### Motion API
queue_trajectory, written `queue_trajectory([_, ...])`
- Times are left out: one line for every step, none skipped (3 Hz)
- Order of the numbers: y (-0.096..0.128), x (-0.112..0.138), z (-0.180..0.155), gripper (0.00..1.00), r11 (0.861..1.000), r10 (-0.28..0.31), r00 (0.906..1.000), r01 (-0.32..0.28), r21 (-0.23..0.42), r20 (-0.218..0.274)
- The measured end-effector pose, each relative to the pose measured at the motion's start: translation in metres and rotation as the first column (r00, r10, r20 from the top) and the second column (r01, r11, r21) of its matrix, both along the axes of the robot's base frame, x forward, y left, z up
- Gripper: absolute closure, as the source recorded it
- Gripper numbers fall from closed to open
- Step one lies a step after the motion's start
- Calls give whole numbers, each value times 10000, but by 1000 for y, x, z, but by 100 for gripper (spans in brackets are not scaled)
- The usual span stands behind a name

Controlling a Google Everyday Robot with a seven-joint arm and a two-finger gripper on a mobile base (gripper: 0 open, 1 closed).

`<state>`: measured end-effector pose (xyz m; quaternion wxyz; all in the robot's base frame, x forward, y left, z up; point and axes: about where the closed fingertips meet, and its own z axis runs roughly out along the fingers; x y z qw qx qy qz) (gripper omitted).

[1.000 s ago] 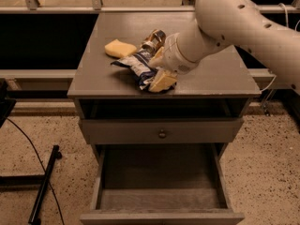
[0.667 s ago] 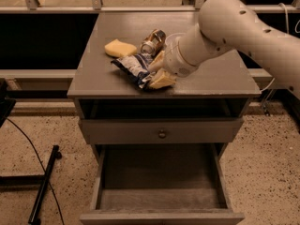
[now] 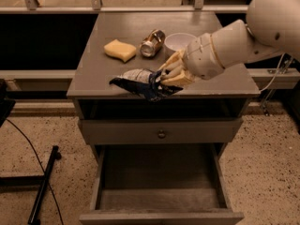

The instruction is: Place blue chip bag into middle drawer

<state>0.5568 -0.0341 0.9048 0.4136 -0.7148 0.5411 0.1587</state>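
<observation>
Your gripper (image 3: 169, 75) is clamped on the bag (image 3: 140, 82). The bag has moved from mid-top (image 3: 93, 64) to the front edge, raised. The drawer (image 3: 159, 198) stands open below, so carrying forward and lowering remain.

One tool (image 3: 165, 77), bag (image 3: 139, 82), sponge (image 3: 120, 50), can (image 3: 153, 42), bowl (image 3: 177, 41)

No wording can be read anywhere: the print on the blue chip bag (image 3: 138, 82) shows only as white patches, and the can (image 3: 152, 42) on the worktop (image 3: 93, 76) carries no legible label. The tool (image 3: 169, 75) grips the bag above the worktop's front edge.
</observation>
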Motion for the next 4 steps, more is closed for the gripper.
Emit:
queue_trajectory([-24, -54, 4, 100, 9848, 1562, 9877, -1548, 786, -113])
queue_trajectory([-52, -114, -40, 100, 9666, 2523, 9674, -2530, -406, -206])
queue_trajectory([-45, -119, -49, 100, 9636, 2646, 9630, -2661, -264, -510])
queue_trajectory([-53, -114, -68, 100, 9673, 2481, 9678, -2452, -646, 420])
